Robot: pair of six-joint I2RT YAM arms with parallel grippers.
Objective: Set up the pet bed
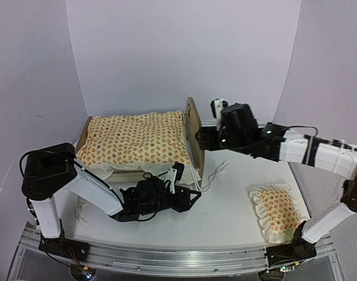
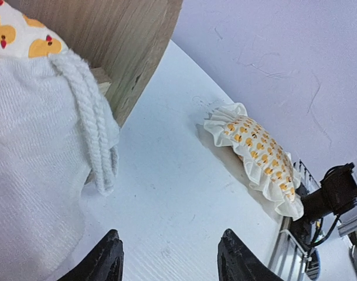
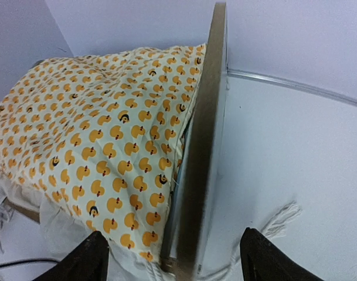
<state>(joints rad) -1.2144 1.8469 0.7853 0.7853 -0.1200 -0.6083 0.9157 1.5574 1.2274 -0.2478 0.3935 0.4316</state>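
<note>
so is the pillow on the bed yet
No, the pillow lies on the table to the right of the bed, apart from it.

The left arm (image 1: 93,190) lies low, elbow bent, the left gripper (image 2: 172,259) parted and empty. The right arm (image 1: 307,149) reaches inward, the right gripper (image 3: 175,257) spread wide.

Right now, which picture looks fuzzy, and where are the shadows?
Left wrist view: the pillow throws a soft shadow on the table; right wrist view: the pet bed's end board blurs near the lens; top view: even light, no glare.
</note>
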